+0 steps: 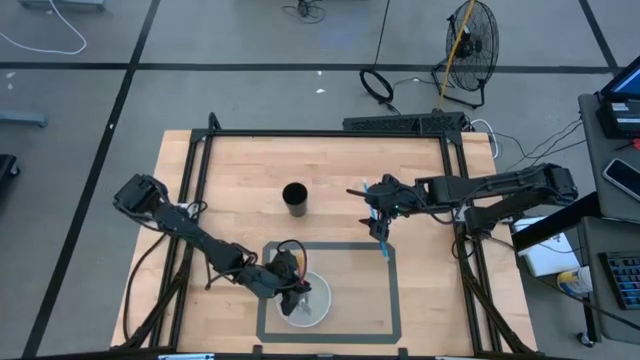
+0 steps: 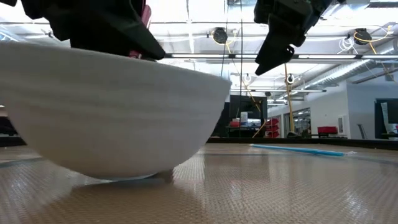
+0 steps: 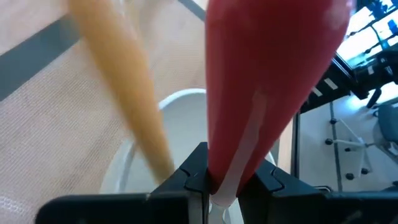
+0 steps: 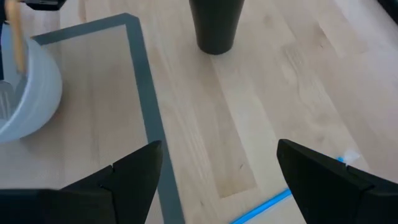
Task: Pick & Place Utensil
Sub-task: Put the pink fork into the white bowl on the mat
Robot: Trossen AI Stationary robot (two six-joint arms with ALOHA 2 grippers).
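My left gripper (image 1: 292, 282) hangs over the white bowl (image 1: 308, 303), shut on a red utensil (image 3: 267, 68). A yellow-orange utensil (image 3: 124, 93) leans in the bowl (image 3: 180, 102) beside it. In the low view the bowl (image 2: 112, 106) fills the foreground, with the left gripper (image 2: 93, 25) just above its rim. My right gripper (image 1: 380, 207) is open and raised above a blue utensil (image 1: 383, 241), which lies flat on the table (image 2: 298, 149) at the right edge of the grey tape frame. Its fingers (image 4: 134, 171) stand wide apart, touching nothing. My left gripper pinches the red utensil between its two fingers at the narrow end (image 3: 217, 177). The broad red part sticks up from the fingers, away from the bowl, and the utensil is lifted clear of the table. Whether its far end touches the bowl, I cannot tell.
A black cup (image 1: 295, 198) stands upright on the table beyond the tape frame (image 1: 395, 290), also seen as the dark cup (image 4: 216, 25) in the right wrist view. Bare wood lies between cup and right gripper. Black rails (image 1: 330, 133) border the table.
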